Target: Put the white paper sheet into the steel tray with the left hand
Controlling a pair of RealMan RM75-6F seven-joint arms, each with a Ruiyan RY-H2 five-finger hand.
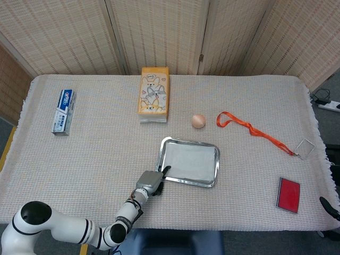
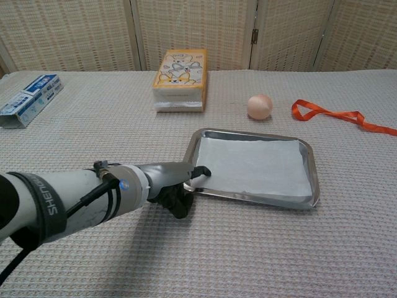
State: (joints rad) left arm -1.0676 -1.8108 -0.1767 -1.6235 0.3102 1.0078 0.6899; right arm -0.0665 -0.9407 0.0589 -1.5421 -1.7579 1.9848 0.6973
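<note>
The steel tray [image 2: 313,180] is glossy, mirror-bright metal; lying in it, the white paper sheet [image 2: 251,164] looks matt and smooth. Under the tray, the tablecloth [image 2: 260,248] is coarse, waffle-textured fabric. Beyond the tray hangs a rough woven screen [image 1: 159,32].

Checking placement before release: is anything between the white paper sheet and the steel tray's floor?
Nothing visible. The white paper sheet lies flat inside the steel tray, with no object under or on it. The left hand is at the tray's near-left corner, a fingertip over its rim.
</note>
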